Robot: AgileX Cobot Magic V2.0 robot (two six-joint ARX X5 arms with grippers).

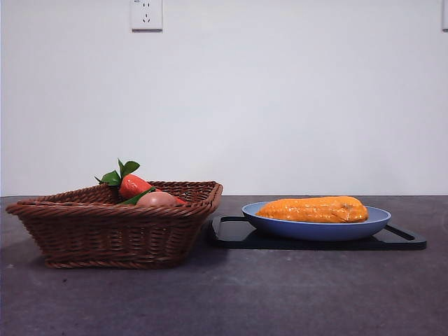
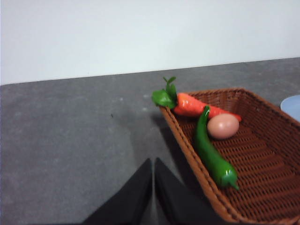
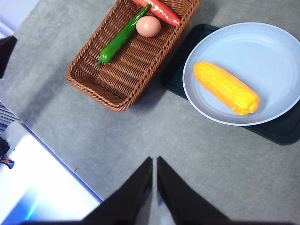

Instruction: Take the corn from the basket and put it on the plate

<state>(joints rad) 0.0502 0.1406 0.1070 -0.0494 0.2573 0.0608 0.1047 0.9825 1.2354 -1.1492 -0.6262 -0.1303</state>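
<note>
Right wrist view: glossy orange-yellow corn (image 3: 226,87) lies on plate (image 3: 262,51); both grippers closed, empty.

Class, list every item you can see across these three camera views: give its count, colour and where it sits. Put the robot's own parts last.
corn: one, orange-yellow, lying on the plate.
plate: one, light blue, on the tray.
tray: one, black, flat on the table beside the basket.
basket: one, dark-brown wicker, on the table.
carrot: one, red-orange with green leaves, in the basket.
egg: one, pinkish-tan, in the basket by the carrot.
green pepper: one, long, in the basket.
wall socket: one, white, on the wall.
table: one, dark grey.
left gripper: black, shut, beside the basket.
right gripper: black, shut, above the table.
</note>
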